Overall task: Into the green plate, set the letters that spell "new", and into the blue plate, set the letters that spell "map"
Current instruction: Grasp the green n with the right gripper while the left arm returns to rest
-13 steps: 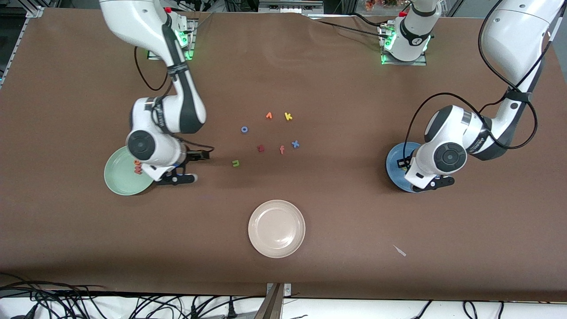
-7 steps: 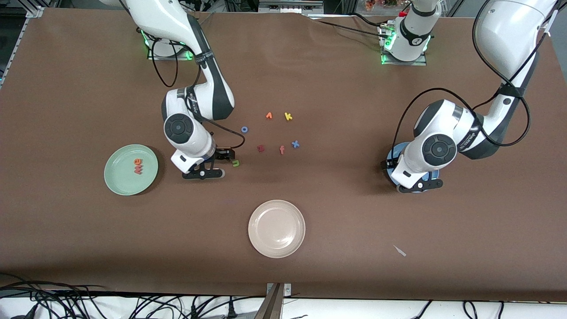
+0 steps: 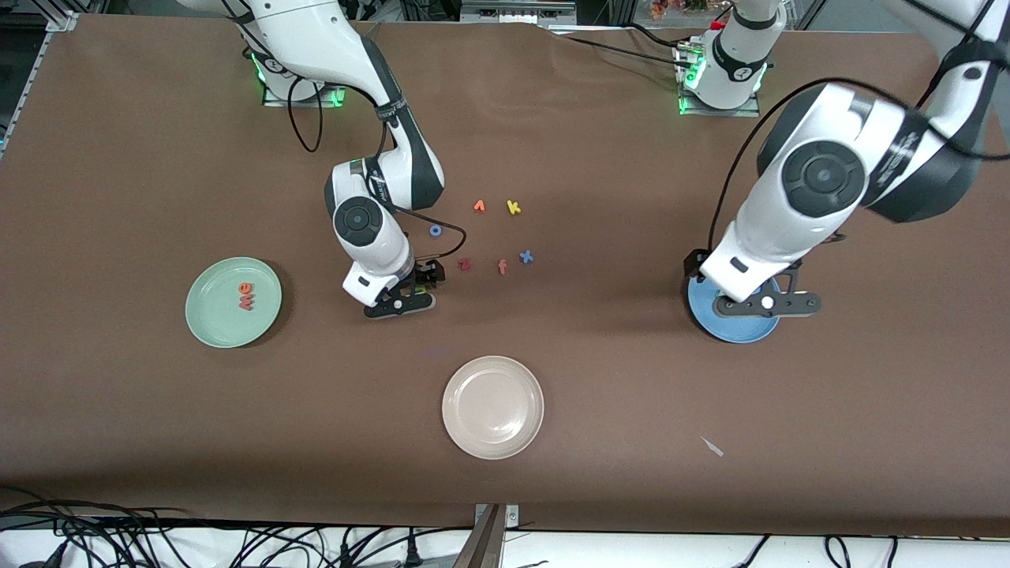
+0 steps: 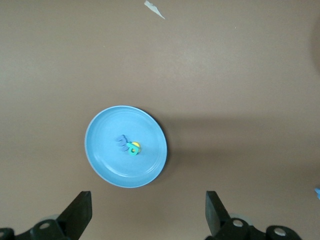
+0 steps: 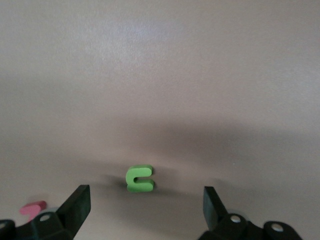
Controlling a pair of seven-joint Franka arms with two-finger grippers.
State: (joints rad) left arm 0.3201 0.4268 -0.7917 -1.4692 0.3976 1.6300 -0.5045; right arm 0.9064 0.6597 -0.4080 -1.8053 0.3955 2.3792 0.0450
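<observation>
The green plate [image 3: 211,319] lies toward the right arm's end of the table and holds the orange e [image 3: 245,287] and the pinkish-red w [image 3: 246,301]. The olive-green n [image 5: 140,178] lies on the bare table, just ahead of my right gripper [image 5: 145,205], whose fingers stand open on either side with nothing between them. In the front view the right gripper [image 3: 400,304] covers the n. My left gripper [image 3: 761,304] hangs open and empty over the blue plate [image 4: 102,160], where the light-blue m [image 4: 122,142], yellow a [image 4: 135,145] and teal p [image 4: 132,152] lie bunched together.
A cream-white plate [image 3: 493,407] sits nearest the front camera at mid-table. Loose letters lie farther off: blue o [image 3: 435,230], dark-red z [image 3: 465,264], orange f [image 3: 503,267], blue x [image 3: 526,256], yellow k [image 3: 514,207], another orange letter [image 3: 479,206]. A white scrap [image 3: 712,446] lies on the cloth.
The right arm has swung from the green plate to the n. The left arm has risen above the blue plate.
</observation>
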